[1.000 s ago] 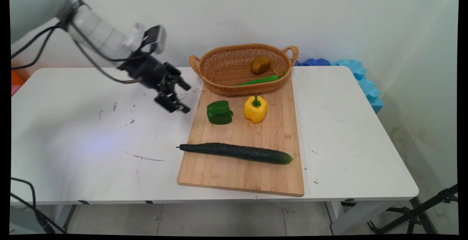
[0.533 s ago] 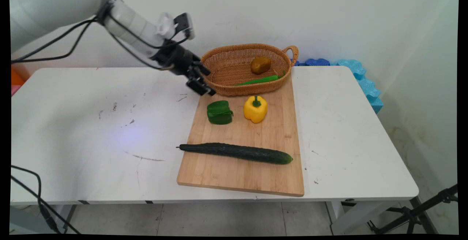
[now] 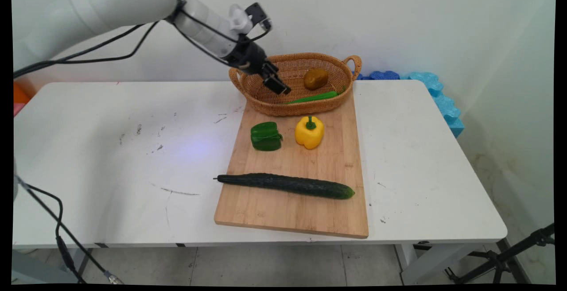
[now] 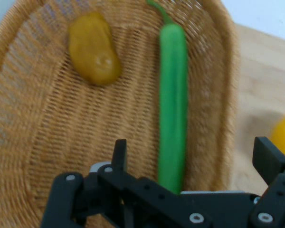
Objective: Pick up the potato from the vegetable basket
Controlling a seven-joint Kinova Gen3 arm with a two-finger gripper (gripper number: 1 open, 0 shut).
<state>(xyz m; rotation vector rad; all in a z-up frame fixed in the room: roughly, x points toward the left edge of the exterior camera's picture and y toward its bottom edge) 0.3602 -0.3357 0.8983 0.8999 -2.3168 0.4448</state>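
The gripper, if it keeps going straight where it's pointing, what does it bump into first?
Probably the long green pepper lying in the basket: the open gripper points along it. The potato sits off to the side.

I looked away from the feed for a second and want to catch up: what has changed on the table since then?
Only the arm moved. The gripper swung from above the bare table left of the cutting board up and rightward, and now hangs open over the basket, above the long green pepper and near the potato. It took hold of nothing. The green pepper, yellow pepper and cucumber stayed put.
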